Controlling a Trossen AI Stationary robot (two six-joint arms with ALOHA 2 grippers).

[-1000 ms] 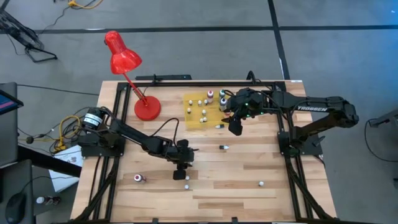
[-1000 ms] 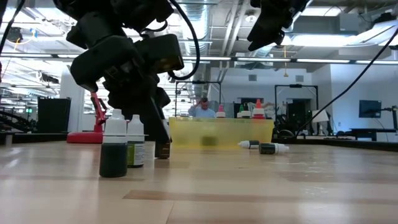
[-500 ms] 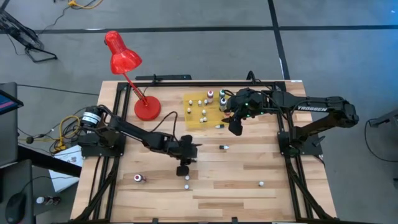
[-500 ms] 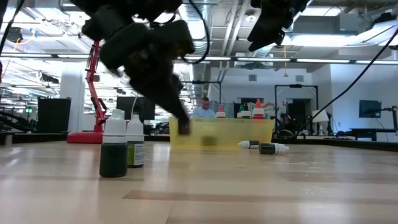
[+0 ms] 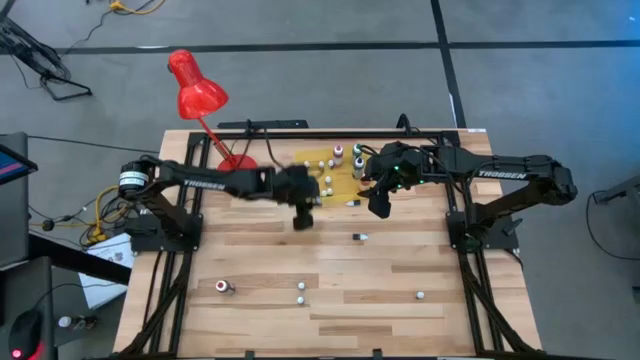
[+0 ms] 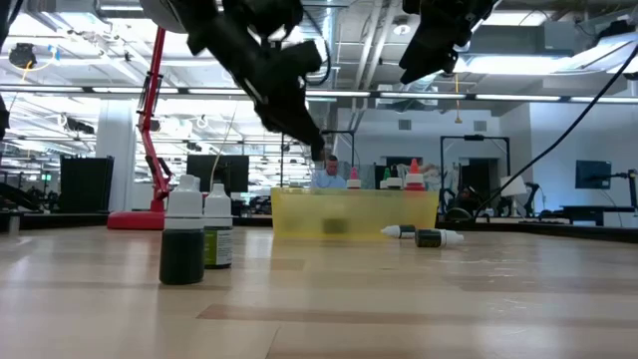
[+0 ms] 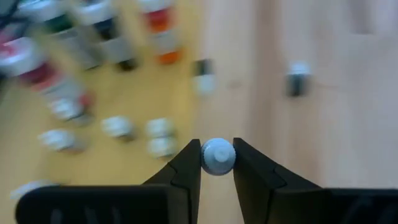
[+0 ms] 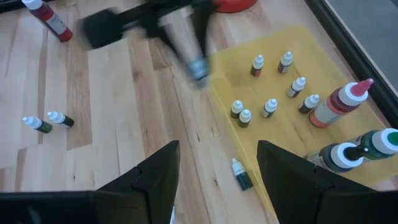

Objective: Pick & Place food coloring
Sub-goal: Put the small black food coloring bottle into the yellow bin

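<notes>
A small food coloring bottle (image 7: 217,155) is pinched by its cap in the left gripper (image 5: 303,212), raised just beside the yellow bin (image 5: 322,190). It should be lowered upright onto a bare patch of the bin. The right gripper (image 5: 378,206) hovers half open, holding nothing.

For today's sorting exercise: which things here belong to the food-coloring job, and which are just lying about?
Belong to the job:
- small food coloring bottles in the yellow bin
- stray bottles on the table
- bottle held in the left gripper fingers

Just lying about:
- red desk lamp
- large squeeze bottles
</notes>
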